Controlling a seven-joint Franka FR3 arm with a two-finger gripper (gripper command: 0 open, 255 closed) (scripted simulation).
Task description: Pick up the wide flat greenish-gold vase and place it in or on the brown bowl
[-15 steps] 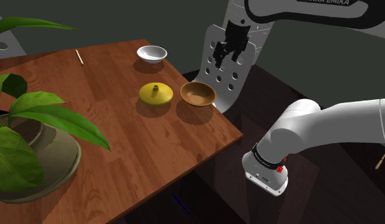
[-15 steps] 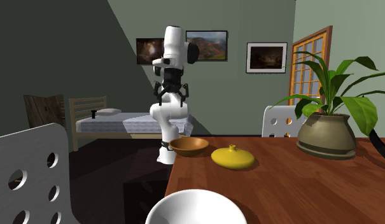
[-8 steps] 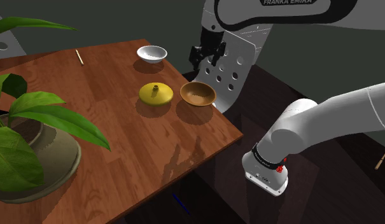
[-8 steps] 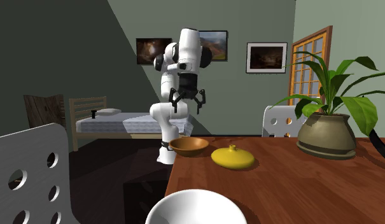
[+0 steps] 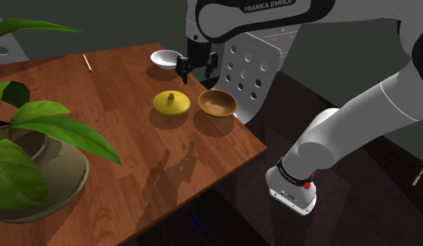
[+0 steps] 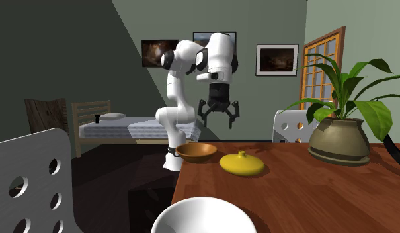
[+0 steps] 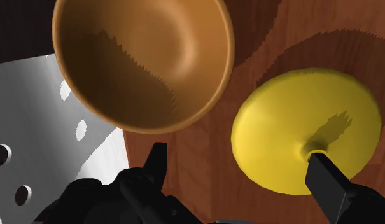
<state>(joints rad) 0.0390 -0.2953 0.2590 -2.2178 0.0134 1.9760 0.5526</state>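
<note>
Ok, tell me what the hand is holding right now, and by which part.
Nothing. The hand is open, up in the air, and the yellow vase sits untouched on the table beside the brown bowl.

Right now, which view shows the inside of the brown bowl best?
The wrist view: it looks nearly straight down into the brown bowl. The shoulder view shows it small, near the edge of the table, beside the yellow vase. The second exterior view shows it side-on, mostly outer wall.
</note>
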